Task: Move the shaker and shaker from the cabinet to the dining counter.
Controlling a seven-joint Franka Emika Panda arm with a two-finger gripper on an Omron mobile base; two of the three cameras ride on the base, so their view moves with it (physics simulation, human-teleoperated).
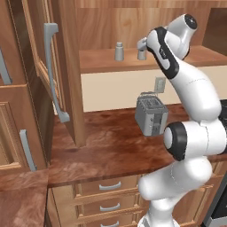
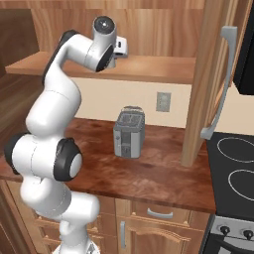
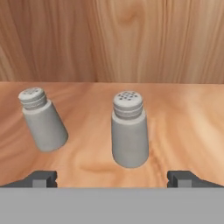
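grey shakers, two of them, stand upright on the wooden shelf of the cabinet, apart from each other. the nearer shaker sits centred ahead of the gripper, whose fingers are spread wide to either side with nothing between them, probably lined up so the jaws can slide around it. the second shaker waits off to the side. one toaster stands on the worktop below.
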